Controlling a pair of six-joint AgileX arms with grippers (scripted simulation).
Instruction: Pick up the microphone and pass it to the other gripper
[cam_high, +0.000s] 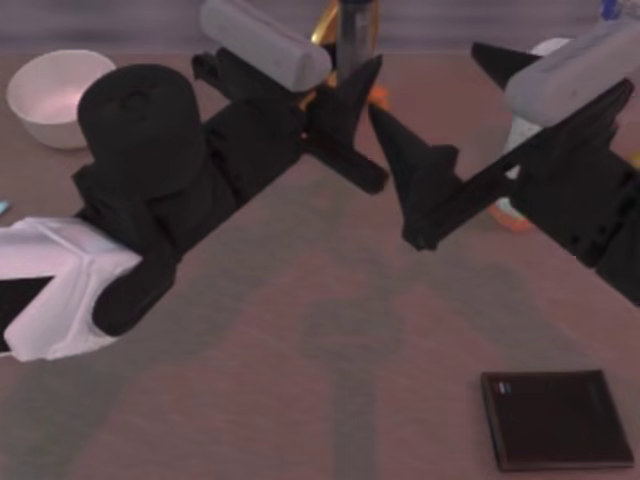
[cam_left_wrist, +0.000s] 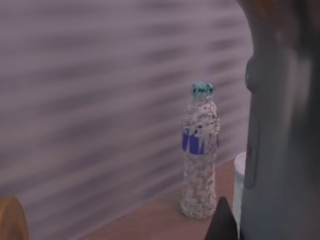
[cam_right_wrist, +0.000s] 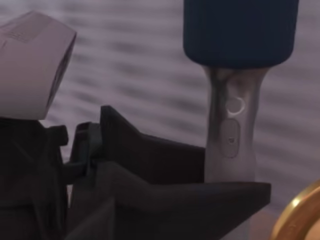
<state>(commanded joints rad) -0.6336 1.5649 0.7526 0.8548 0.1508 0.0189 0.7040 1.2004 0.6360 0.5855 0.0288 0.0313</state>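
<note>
The microphone (cam_high: 353, 38) is held upright off the table at the back middle. In the right wrist view its navy foam head (cam_right_wrist: 240, 32) sits above its grey handle (cam_right_wrist: 231, 135). My left gripper (cam_high: 352, 85) is shut on the lower handle, and its black fingers (cam_right_wrist: 150, 157) clamp it from both sides. The handle (cam_left_wrist: 280, 150) fills one side of the left wrist view, beside a black fingertip (cam_left_wrist: 222, 222). My right gripper (cam_high: 421, 78) is open just right of the microphone. Its near finger (cam_high: 400, 155) points toward the mic without touching it.
A white bowl (cam_high: 60, 95) stands at the back left. A dark flat case (cam_high: 555, 420) lies at the front right. A gold object (cam_high: 328, 25) is behind the microphone. A white and orange thing (cam_high: 512, 210) is under the right arm. A clear bottle (cam_left_wrist: 200, 150) stands by the wall.
</note>
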